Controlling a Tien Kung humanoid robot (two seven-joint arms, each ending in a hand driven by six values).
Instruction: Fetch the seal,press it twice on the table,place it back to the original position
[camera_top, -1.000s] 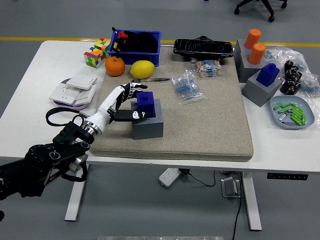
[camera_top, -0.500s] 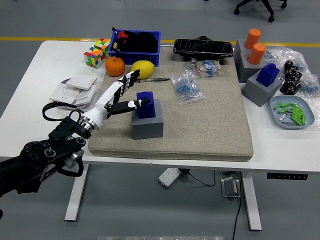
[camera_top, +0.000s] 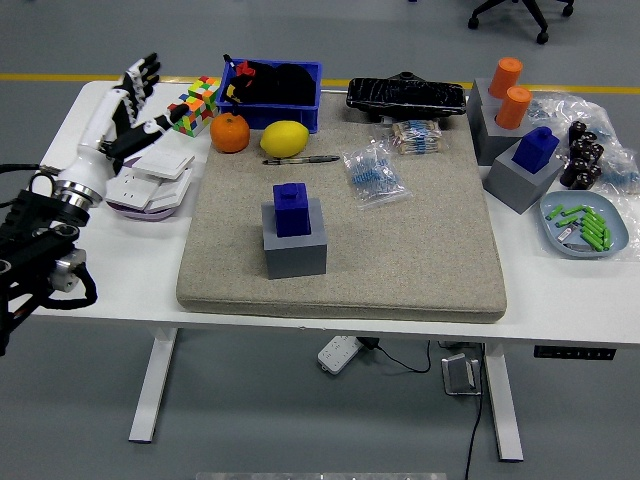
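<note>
A blue seal stands upright in its grey block holder on the beige mat, a little left of the mat's middle. My left hand is raised over the table's left end, well away from the seal, with white fingers spread and nothing in them. The black left arm comes in from the left edge. No right arm shows.
Behind the seal lie a pen, a lemon, an orange, a puzzle cube and a blue bin. White switch plates sit at the left. More seals in grey holders and a green-filled dish stand at the right.
My left hand has let go of the seal and swung up and far to the left, off the mat. The seal stays standing in its holder.
</note>
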